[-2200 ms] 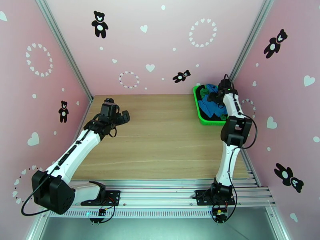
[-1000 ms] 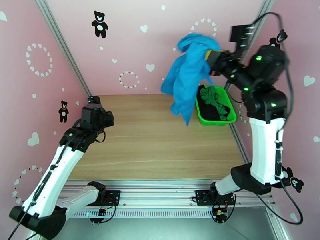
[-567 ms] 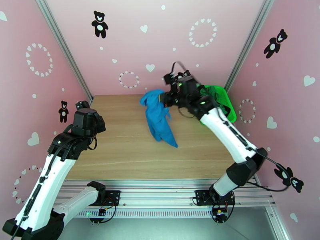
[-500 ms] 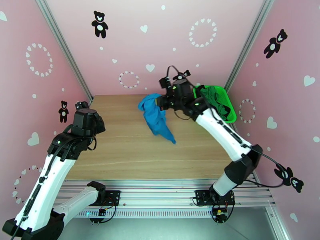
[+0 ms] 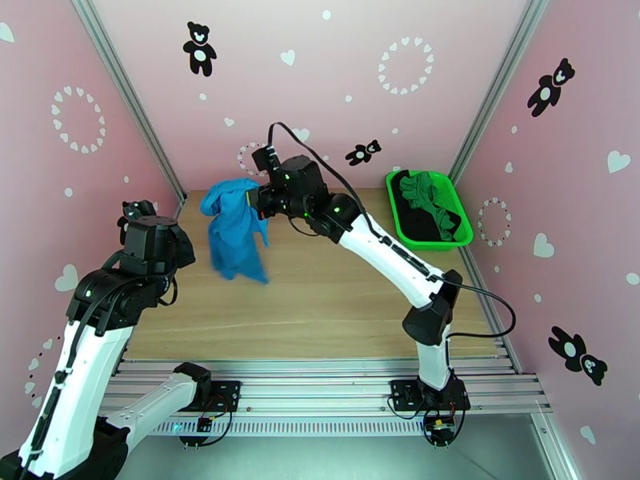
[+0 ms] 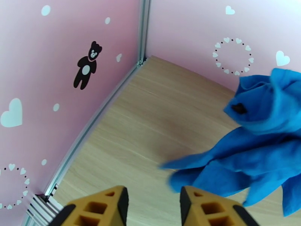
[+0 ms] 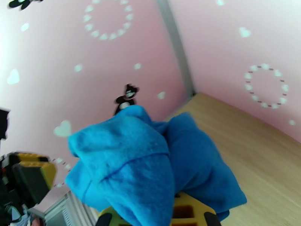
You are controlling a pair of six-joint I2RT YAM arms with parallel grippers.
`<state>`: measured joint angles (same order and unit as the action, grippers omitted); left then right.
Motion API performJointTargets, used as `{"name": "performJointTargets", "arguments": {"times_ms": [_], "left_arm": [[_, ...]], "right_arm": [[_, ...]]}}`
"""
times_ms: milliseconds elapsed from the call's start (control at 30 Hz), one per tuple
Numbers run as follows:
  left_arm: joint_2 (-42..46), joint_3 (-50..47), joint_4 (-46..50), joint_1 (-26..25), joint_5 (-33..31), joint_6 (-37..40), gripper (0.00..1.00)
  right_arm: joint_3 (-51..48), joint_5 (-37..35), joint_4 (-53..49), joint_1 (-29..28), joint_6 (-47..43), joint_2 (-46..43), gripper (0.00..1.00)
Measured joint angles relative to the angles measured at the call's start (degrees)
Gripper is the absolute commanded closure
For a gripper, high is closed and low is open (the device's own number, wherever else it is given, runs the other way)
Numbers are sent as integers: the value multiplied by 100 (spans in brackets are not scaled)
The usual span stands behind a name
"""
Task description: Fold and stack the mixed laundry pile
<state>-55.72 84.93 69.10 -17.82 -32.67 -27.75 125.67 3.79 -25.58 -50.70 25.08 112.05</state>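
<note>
The blue T-shirt hangs bunched above the far left of the table, with my right gripper shut on its top. In the right wrist view the blue T-shirt drapes over the yellow fingers. My left gripper sits just left of the shirt, its jaws apart with nothing between them, and the blue T-shirt hangs ahead of it to the right. The green garment and the black one lie in the green basket at the back right.
The right arm stretches diagonally across the wooden table from its base at the near right. Pink walls close in the left, back and right sides. A metal rail runs along the near edge.
The right arm has swung from near the basket across to the far left, carrying the blue T-shirt. The left gripper's jaws have widened and its wrist has drawn back left.
</note>
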Motion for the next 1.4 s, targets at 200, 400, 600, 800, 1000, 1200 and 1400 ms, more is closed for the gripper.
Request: {"name": "performJointTargets", "arguments": {"times_ms": [200, 400, 600, 800, 1000, 1200, 1400], "left_arm": [[-184, -22, 28, 0, 92, 81, 47], [-623, -236, -103, 0, 516, 120, 21], [-881, -525, -350, 0, 1040, 46, 13], [-1515, -1102, -734, 0, 1342, -118, 20], [-3034, -1274, -1419, 280, 1434, -463, 22], [-4380, -1043, -2164, 839, 1755, -601, 24], [-5652, -271, -2557, 835, 1976, -621, 28]], "right_arm": [[-2334, -1200, -17, 205, 398, -940, 56], [-5805, -2243, -306, 1008, 1226, -2127, 8], [-6817, -2970, -1029, 1290, 1307, -3508, 1], [-5845, -2533, -909, 1554, 463, -3357, 4], [-3954, -1880, -817, 1810, -424, -1185, 14], [-2295, -1331, -822, 2238, -761, 813, 22], [-1058, -901, -984, 2601, -721, 2240, 31]]}}
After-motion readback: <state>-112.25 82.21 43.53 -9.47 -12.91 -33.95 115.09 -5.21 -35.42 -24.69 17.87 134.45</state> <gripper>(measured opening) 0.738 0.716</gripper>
